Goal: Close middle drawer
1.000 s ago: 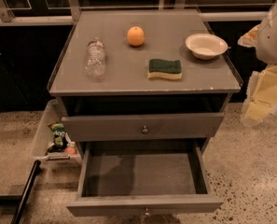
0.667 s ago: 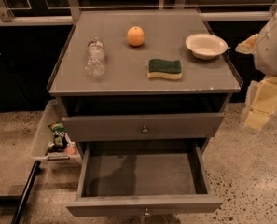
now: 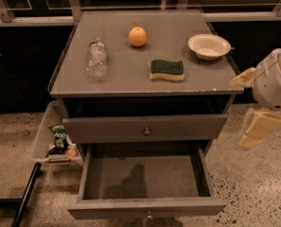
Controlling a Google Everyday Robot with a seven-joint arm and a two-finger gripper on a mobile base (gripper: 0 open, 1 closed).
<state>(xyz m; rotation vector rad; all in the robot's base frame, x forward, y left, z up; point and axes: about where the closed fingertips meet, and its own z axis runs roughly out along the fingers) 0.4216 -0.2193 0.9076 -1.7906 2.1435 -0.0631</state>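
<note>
Well, at 6 o'clock, middle drawer [image 3: 107, 207] pulled far out, below the cabinet top [image 3: 130, 79]. At 3 o'clock, well apart from it, gripper [image 3: 257, 126] hanging low; mostly open. On top: orange [image 3: 137, 36], sponge [image 3: 167, 70], bowl [image 3: 209, 46].

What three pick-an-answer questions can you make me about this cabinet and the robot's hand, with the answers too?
1. Where is the gripper?
A) inside a drawer
B) beside the cabinet, at the picture's right
C) resting on its top

2. How many things lie on the cabinet top?
A) two
B) six
C) four

3. How is the middle drawer?
A) pulled out and empty
B) shut
C) pulled out and full of toys

Answers:
1 B: it hangs off to the cabinet's side, above the floor.
2 C: bottle, orange, sponge, bowl.
3 A: its bare floor shows.
</note>
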